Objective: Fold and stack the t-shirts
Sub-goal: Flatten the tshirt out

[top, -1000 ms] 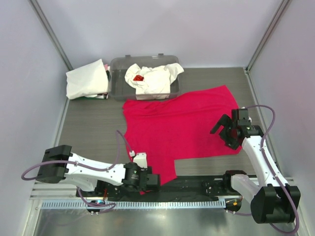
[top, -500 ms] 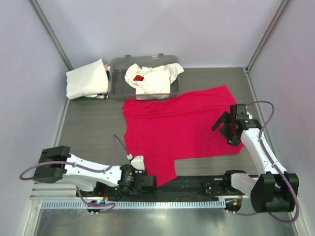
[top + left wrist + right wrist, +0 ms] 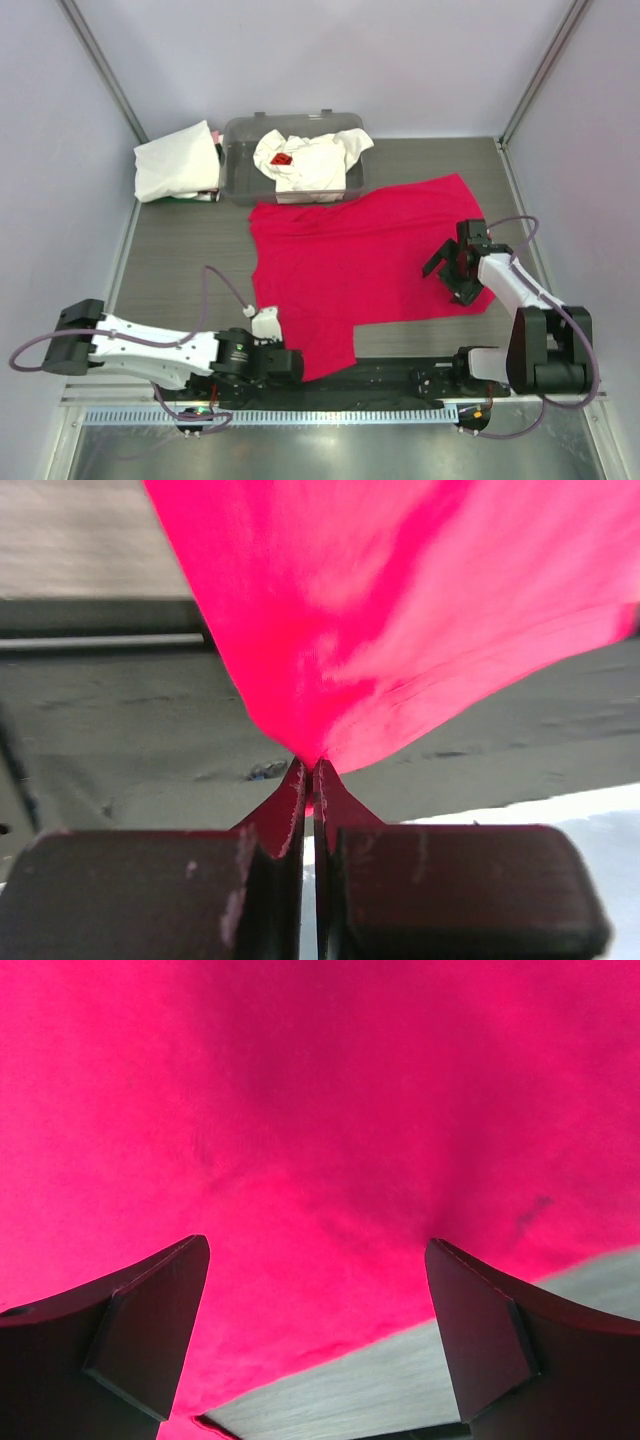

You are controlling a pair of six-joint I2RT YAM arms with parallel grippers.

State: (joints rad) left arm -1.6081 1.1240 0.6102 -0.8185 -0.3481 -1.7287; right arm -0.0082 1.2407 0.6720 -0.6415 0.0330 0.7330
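The crimson t-shirt [image 3: 360,255] lies spread flat on the grey table. My left gripper [image 3: 296,366] sits at the shirt's near left corner by the table's front edge. In the left wrist view that gripper [image 3: 312,770] is shut on a pinch of the red cloth [image 3: 400,610], which rises from the tips. My right gripper [image 3: 452,268] stands open over the shirt's right side. The right wrist view shows this gripper [image 3: 315,1250] with wide jaws straddling the red hem [image 3: 320,1110], nothing held. A crumpled white t-shirt [image 3: 310,160] with a red mark [image 3: 283,158] fills the tub.
The clear grey tub [image 3: 240,135] stands at the back centre, just behind the red shirt's collar end. A folded white shirt [image 3: 178,160] lies to its left against the wall. Black rails [image 3: 400,375] run along the front edge, and bare table [image 3: 400,1380] shows beside the hem.
My left gripper has shut on the red shirt's near corner, and its arm has drawn back leftward. My right gripper has moved down onto the shirt's right edge, staying open.
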